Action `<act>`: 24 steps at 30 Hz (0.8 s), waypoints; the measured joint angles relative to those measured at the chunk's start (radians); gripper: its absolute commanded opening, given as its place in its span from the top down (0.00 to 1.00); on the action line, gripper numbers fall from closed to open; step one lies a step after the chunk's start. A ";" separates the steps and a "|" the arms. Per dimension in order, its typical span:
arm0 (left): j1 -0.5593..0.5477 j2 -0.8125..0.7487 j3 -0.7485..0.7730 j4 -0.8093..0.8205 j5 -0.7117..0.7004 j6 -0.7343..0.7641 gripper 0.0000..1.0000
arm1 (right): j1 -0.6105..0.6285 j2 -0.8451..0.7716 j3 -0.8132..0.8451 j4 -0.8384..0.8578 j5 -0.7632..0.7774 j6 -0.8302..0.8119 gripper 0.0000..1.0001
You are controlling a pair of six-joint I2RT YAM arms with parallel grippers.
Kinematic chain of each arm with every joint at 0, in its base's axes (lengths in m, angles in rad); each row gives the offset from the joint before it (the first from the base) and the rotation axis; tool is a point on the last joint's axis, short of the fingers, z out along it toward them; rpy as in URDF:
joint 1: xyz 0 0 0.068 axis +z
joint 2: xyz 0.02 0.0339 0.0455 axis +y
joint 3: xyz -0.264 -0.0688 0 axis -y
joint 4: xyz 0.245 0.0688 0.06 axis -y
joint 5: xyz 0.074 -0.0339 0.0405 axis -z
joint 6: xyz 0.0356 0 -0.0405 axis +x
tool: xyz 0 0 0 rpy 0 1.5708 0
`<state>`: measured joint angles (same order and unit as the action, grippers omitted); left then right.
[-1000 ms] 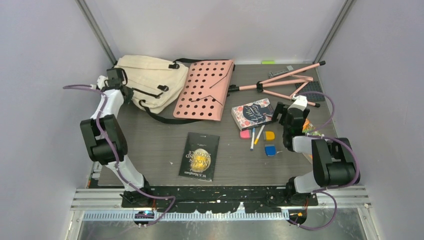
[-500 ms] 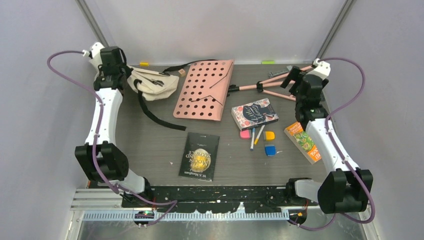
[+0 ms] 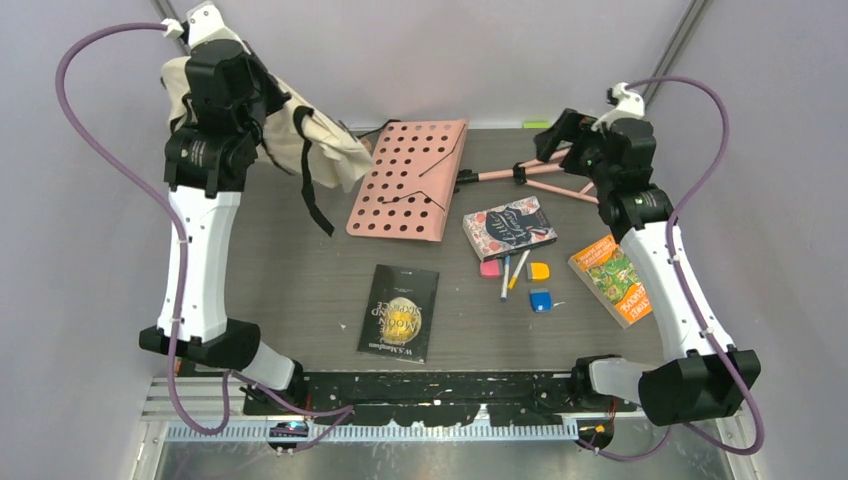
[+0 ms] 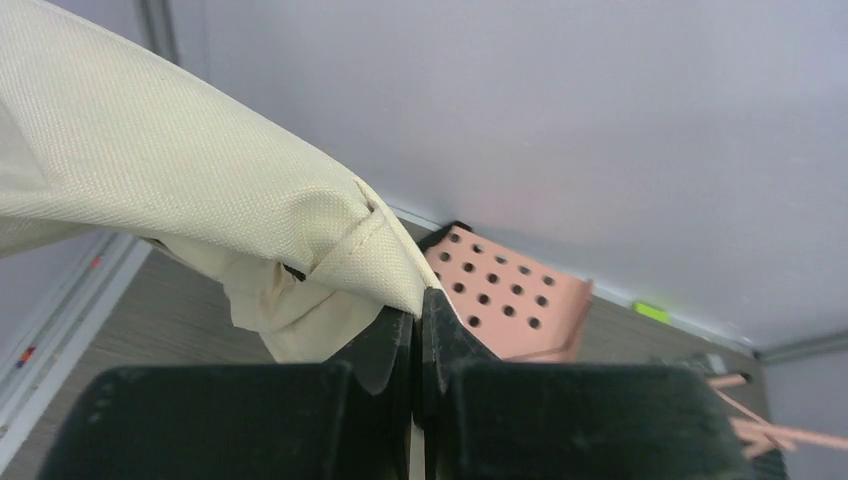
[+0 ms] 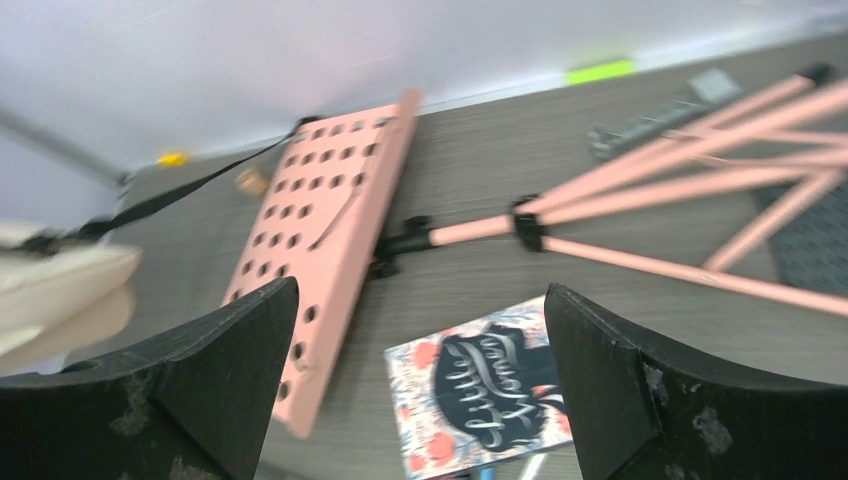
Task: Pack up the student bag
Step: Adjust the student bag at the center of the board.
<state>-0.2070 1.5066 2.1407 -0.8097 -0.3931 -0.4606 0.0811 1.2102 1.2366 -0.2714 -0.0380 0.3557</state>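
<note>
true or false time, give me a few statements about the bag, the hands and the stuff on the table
1. The left hand is shut on the fabric of the student bag. True.
2. The black book lies nearer the arm bases than the pink perforated board. True.
3. The right hand is shut. False: its fingers stand wide apart, holding nothing.
4. The student bag lies flat beside the pink perforated board. False: it hangs bunched from the left hand.

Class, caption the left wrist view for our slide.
The left gripper, jaws shut on the student bag; pink perforated board beyond.
</note>
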 measured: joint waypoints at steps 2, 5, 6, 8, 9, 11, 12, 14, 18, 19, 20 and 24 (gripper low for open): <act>-0.060 0.006 0.082 -0.061 -0.011 -0.015 1.00 | 0.065 0.010 0.044 -0.006 -0.035 -0.021 0.00; -0.130 0.005 0.127 -0.156 -0.017 -0.070 1.00 | 0.204 0.030 0.109 -0.010 -0.090 -0.062 0.00; -0.149 0.005 0.124 -0.196 -0.016 -0.100 1.00 | 0.248 0.037 0.128 -0.010 -0.111 -0.072 0.00; -0.173 0.006 0.098 -0.256 -0.014 -0.142 1.00 | 0.323 0.047 0.154 -0.005 -0.155 -0.092 0.00; -0.187 0.008 0.076 -0.282 -0.010 -0.165 1.00 | 0.364 0.053 0.167 -0.004 -0.175 -0.104 0.00; -0.207 0.019 0.041 -0.329 0.002 -0.200 1.00 | 0.426 0.064 0.188 -0.002 -0.203 -0.127 0.00; -0.214 0.029 0.034 -0.347 0.009 -0.214 1.00 | 0.454 0.078 0.207 -0.002 -0.223 -0.146 0.00; -0.230 0.055 0.031 -0.378 0.016 -0.239 1.00 | 0.501 0.092 0.222 -0.001 -0.245 -0.165 0.00; -0.253 0.080 0.031 -0.376 0.011 -0.274 1.00 | 0.585 0.133 0.250 -0.003 -0.291 -0.205 0.00; -0.258 0.080 0.031 -0.374 0.011 -0.280 1.00 | 0.600 0.145 0.256 -0.005 -0.298 -0.212 0.00; -0.262 0.080 0.031 -0.371 0.013 -0.291 1.00 | 0.614 0.154 0.261 -0.007 -0.302 -0.220 0.00; -0.266 0.087 0.032 -0.349 0.029 -0.319 1.00 | 0.673 0.185 0.267 -0.021 -0.303 -0.257 0.00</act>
<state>-0.4728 1.5932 2.1723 -1.1591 -0.3641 -0.7795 0.7536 1.3956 1.5036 -0.2924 -0.3408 0.0986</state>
